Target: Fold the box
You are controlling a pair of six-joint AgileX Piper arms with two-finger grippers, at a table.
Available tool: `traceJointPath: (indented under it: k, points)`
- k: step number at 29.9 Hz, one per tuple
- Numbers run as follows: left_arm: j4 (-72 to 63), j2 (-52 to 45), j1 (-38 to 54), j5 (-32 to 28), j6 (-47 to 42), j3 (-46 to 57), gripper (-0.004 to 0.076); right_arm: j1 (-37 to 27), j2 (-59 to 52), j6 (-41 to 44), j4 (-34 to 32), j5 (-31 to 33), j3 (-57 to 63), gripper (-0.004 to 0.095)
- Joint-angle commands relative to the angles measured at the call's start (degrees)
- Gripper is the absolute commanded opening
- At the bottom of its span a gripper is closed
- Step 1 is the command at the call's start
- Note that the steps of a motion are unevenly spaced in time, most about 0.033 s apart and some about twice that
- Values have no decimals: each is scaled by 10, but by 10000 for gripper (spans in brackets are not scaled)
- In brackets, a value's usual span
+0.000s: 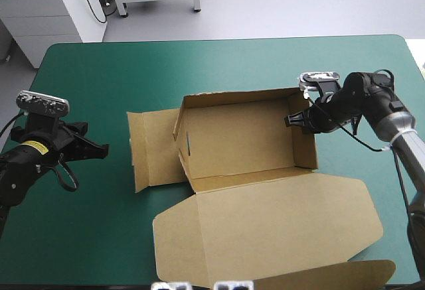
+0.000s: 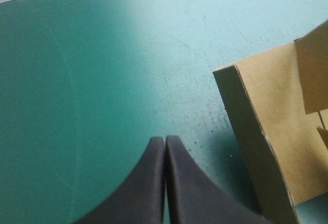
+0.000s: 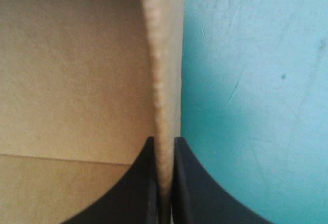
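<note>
While the right gripper [image 1: 293, 120] pinches the right end wall [image 1: 305, 134] of the box [image 1: 246, 145], we judge the step in hand to be steadying that wall so the sides can be tucked. Its black fingers are all but closed on the board. In the right wrist view the wall's raw edge [image 3: 160, 80] runs up between them, one finger inside the tray and one outside over the teal-green cover [image 1: 86, 77].

The box sits near the table's middle with its back and end walls raised. The lid [image 1: 279, 220] lies flat toward 6 o'clock, reaching nearly to the near edge. At 9 o'clock of the tray a side flap [image 1: 151, 147] sticks out, its outer strip bent up off the cover.

Farther out at 9 o'clock, well apart from the box, we find the left gripper [image 1: 99, 149]. Its fingers are pressed together into one point and hold nothing. It aims at that flap, whose corner shows ahead of it in the left wrist view.

We think the next move calls for the left arm to reach the flap, lift it and fold it over the left wall while the right hand holds firm. Nothing lies between the left gripper and the flap. The flap's outer edge does stand up off the cover, but getting under the flap may still push the tray toward 3 o'clock.

A curved strip of brown board [image 1: 332, 278] shows at 5 o'clock by the near edge. We cannot tell whether it belongs to the lid.
</note>
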Motion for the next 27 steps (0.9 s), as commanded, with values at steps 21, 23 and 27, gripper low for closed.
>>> traceJointPath:
  k: [21,23,27]
  points:
    - [-36,-6,0,-36,1,-16,-9,0,37,-46,33,37,-92,684]
    - [-36,-6,0,-36,1,-16,-9,0,37,-47,33,71,-108,684]
    - [-36,-6,0,-36,1,-16,-9,0,37,-48,33,121,-135,684]
